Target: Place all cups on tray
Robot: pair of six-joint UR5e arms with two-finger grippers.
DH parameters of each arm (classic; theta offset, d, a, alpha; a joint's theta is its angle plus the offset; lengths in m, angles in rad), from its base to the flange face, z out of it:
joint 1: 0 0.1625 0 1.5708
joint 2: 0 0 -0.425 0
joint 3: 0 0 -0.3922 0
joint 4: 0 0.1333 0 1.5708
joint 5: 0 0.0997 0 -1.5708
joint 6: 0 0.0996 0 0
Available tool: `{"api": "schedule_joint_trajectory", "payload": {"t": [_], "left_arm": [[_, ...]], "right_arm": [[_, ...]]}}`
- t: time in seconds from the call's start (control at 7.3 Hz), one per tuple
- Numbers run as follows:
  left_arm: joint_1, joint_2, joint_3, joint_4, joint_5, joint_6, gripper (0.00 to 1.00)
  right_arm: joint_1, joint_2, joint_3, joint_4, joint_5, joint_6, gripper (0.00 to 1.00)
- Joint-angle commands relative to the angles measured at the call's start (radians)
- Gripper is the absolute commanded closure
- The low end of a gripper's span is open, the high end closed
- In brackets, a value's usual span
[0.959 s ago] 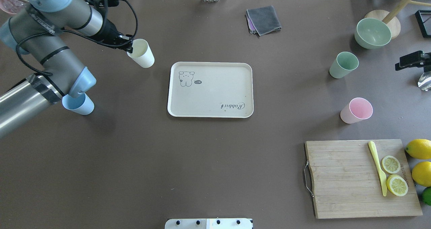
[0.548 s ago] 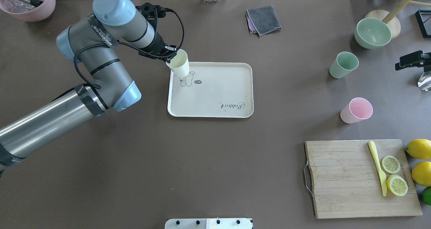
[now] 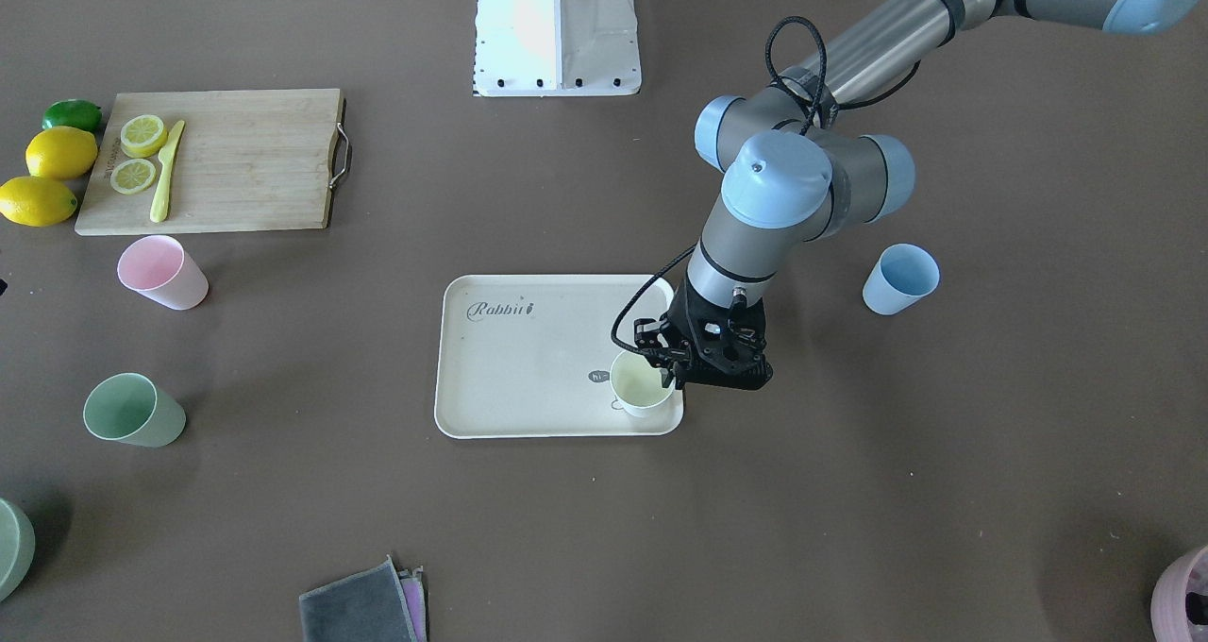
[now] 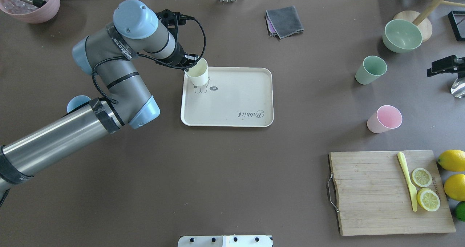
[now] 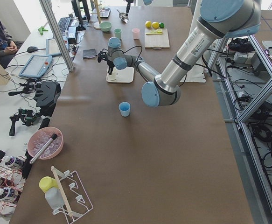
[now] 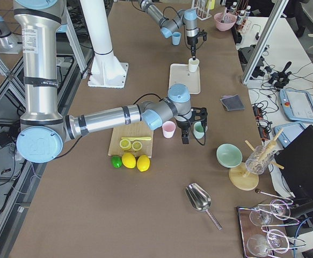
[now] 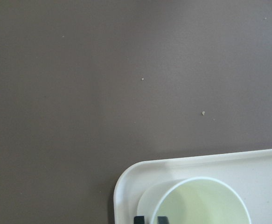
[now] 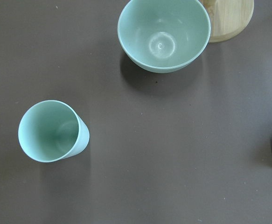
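Observation:
My left gripper [image 4: 189, 63] is starting to open at the rim of the cream-yellow cup [image 4: 198, 72], which is upright over the far left corner of the cream Rabbit tray [image 4: 232, 105], above the bunny drawing. I cannot tell whether the cup touches the tray. The left wrist view shows the cup [image 7: 201, 205] inside the tray's corner. The blue cup [image 3: 899, 278] stands left of the tray, partly hidden by my arm in the overhead view. The green cup [image 4: 370, 69] and the pink cup [image 4: 384, 118] stand far right. My right gripper [image 6: 193, 126] hangs high above the green cup [image 8: 52, 132]; it is open.
A green bowl [image 4: 401, 35] sits beyond the green cup. A wooden cutting board [image 4: 363, 192] with lemon slices and a yellow knife lies at the front right, with lemons [image 4: 452, 160] beside it. A grey cloth [image 4: 284, 21] lies behind the tray. A pink bowl [image 4: 32, 3] stands far left.
My left arm has carried the cream-yellow cup rightward from the table left of the tray to the tray's far left corner. The other cups have not moved.

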Motion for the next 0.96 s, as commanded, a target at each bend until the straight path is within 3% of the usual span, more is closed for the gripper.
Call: {"api": "schedule_joint_trajectory", "payload": {"t": [0.0, 0.27, 0.41, 0.82], "left_arm": [[-0.013, 0.014, -0.051, 0.007, -0.006, 0.006, 0.02], [-0.164, 0.084, -0.159, 0.116, -0.18, 0.143, 0.02], [-0.209, 0.147, -0.216, 0.159, -0.204, 0.248, 0.02], [-0.272, 0.199, -0.221, 0.159, -0.206, 0.354, 0.02]], "right_arm": [[-0.012, -0.007, 0.001, -0.003, 0.001, 0.011, 0.0], [-0.072, -0.007, 0.009, -0.004, -0.022, 0.092, 0.0], [-0.104, -0.009, 0.013, -0.004, -0.044, 0.101, 0.0], [-0.205, -0.041, 0.021, -0.004, -0.07, 0.107, 0.02]]}}
